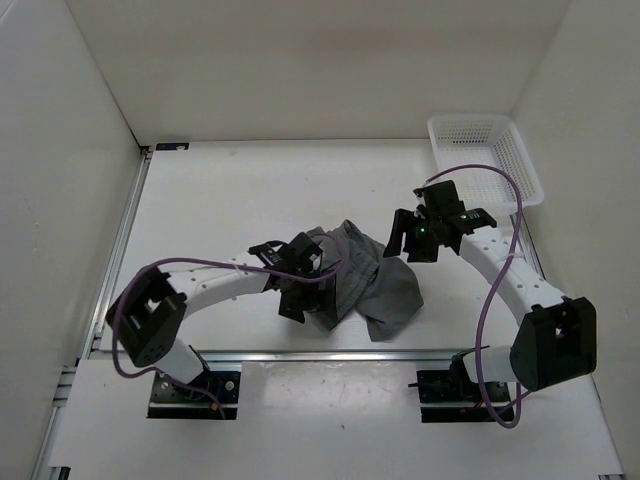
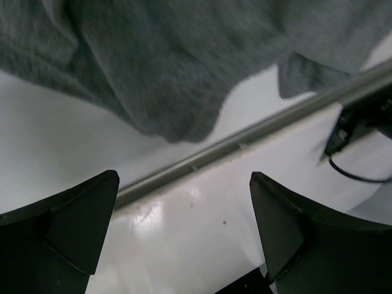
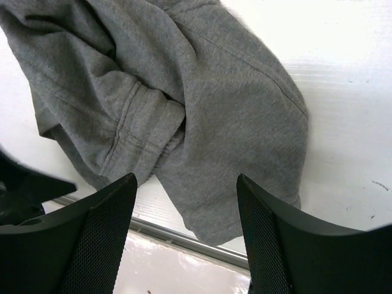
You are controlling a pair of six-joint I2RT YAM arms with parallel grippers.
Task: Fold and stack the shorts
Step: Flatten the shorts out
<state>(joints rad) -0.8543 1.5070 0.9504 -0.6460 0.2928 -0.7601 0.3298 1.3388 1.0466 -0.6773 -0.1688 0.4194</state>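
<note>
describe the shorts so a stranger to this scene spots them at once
On the white table, look mid-way along the near half. The shorts lie there in a crumpled heap. They alone are soft dark grey cloth; the basket far right is stiff white mesh.

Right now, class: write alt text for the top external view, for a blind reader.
Crumpled dark grey shorts lie near the front of a white table. The left end effector is at their left edge, and the right end effector is near their upper right. A white mesh basket sits at the far right corner.
</note>
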